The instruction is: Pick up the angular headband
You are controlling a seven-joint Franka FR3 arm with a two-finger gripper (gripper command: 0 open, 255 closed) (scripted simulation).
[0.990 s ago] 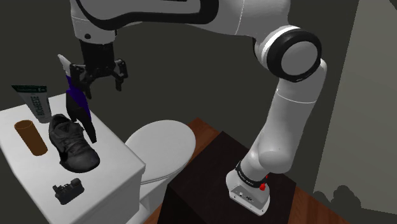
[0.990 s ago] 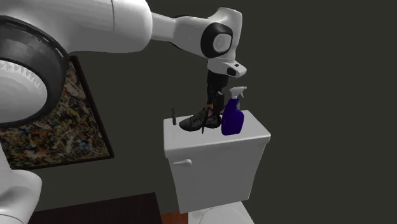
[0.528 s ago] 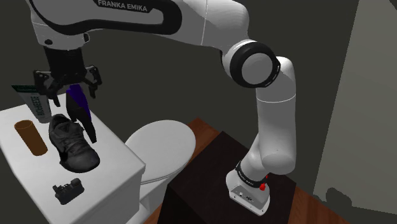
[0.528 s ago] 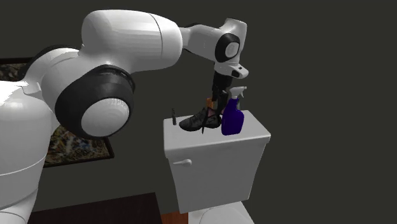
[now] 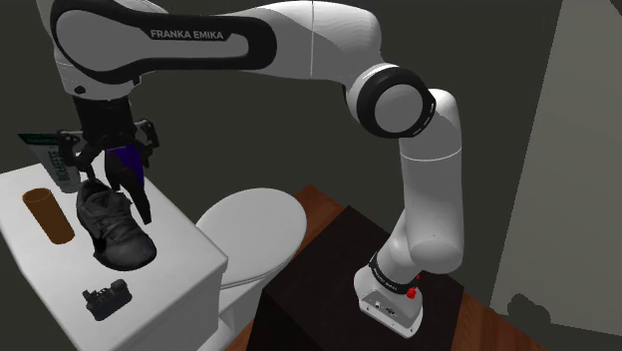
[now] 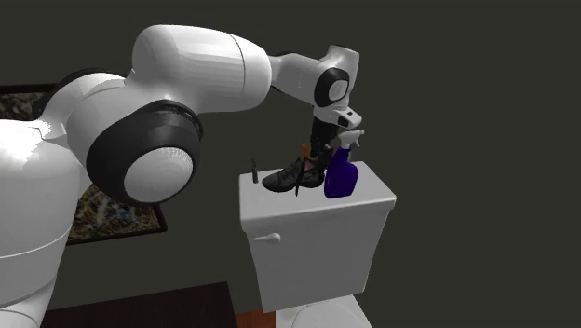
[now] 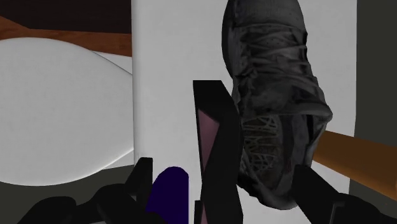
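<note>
End effector (image 7: 224, 178) wide, angular headband (image 7: 215, 127) between fingers (image 7: 144, 172); purple bottle (image 5: 127, 162) mostly hidden.

Bathroom, probably: white toilet (image 5: 254, 224)

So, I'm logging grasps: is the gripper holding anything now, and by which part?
Nothing is held. The gripper is open above the black angular headband, its fingers standing apart on either side without touching it.

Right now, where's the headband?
Shoulder view's left: the headband stands on the toilet tank lid, right of the black shoe, below the purple spray bottle and the hand.
</note>
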